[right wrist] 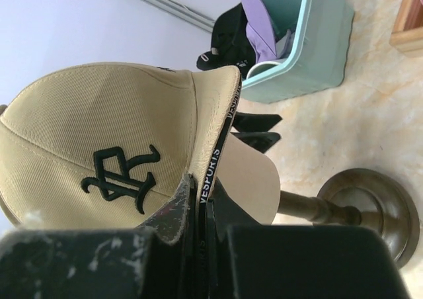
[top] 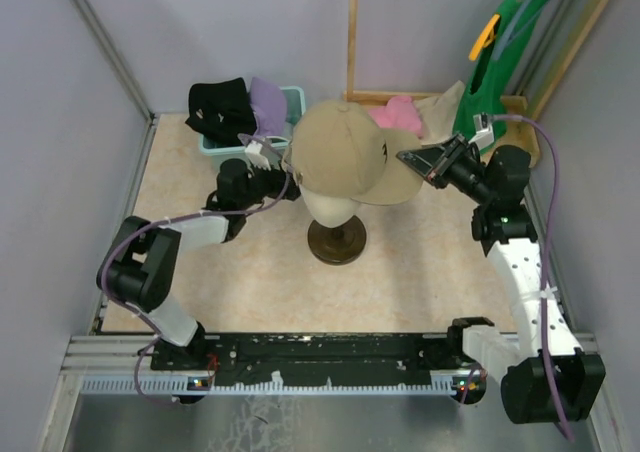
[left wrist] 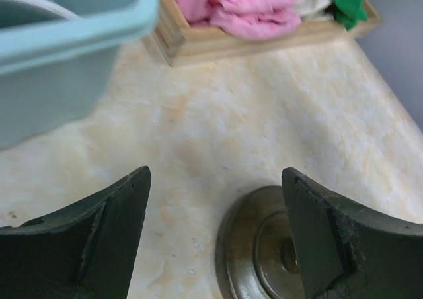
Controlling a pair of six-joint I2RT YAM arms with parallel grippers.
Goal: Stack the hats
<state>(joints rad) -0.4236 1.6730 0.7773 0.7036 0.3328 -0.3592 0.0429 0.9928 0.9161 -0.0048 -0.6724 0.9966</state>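
Observation:
The tan cap [top: 345,152] sits on a pale mannequin head [top: 335,210] on a round brown stand [top: 336,240]. My right gripper [top: 415,162] is shut on the edge of its brim, as the right wrist view shows [right wrist: 205,200], with the tan cap's crown and dark logo [right wrist: 99,133] just beyond. My left gripper [top: 285,179] is open and empty at the cap's back left, low over the stand base [left wrist: 251,259]. The black cap [top: 220,107] and purple cap [top: 268,105] lie in the teal bin [top: 296,97]. The white cap I cannot make out.
A wooden tray [top: 515,102] at the back right holds the pink cloth [top: 395,112], a pale fabric piece [top: 440,107] and the green top [top: 490,72]. Walls close the table on the left, back and right. The teal bin [left wrist: 59,47] is close to my left gripper.

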